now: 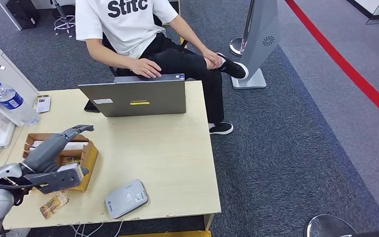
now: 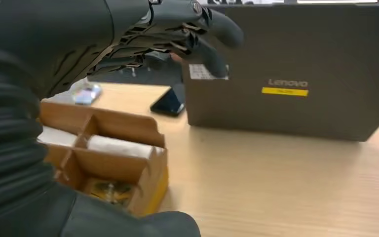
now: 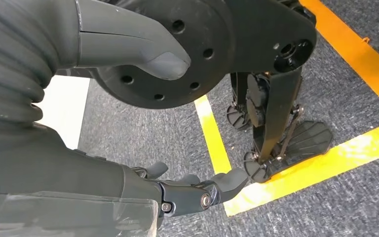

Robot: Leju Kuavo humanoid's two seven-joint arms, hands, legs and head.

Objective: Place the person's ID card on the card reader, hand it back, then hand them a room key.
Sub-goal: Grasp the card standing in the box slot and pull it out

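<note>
My left hand [image 1: 54, 148] hovers over a cardboard box [image 1: 90, 157] at the table's left side, its fingers [image 2: 177, 34] stretched out toward the laptop and holding nothing. The box has compartments, and white items [image 2: 118, 145] lie in two of them. A grey card reader [image 1: 126, 198] sits near the table's front edge, with nothing on it. Near the water bottle lies a small shiny card-like item [image 1: 43, 103]; I cannot tell what it is. My right hand [image 3: 192, 190] hangs beside my body over the carpet, fingers apart and empty.
A person in a white shirt [image 1: 128, 19] sits behind an open grey laptop [image 1: 138, 96] at the table's far edge. A dark phone [image 1: 90, 106] lies left of the laptop. A water bottle [image 1: 10, 98] and a power strip [image 1: 2, 131] stand at the far left. A gold patterned card lies near the front.
</note>
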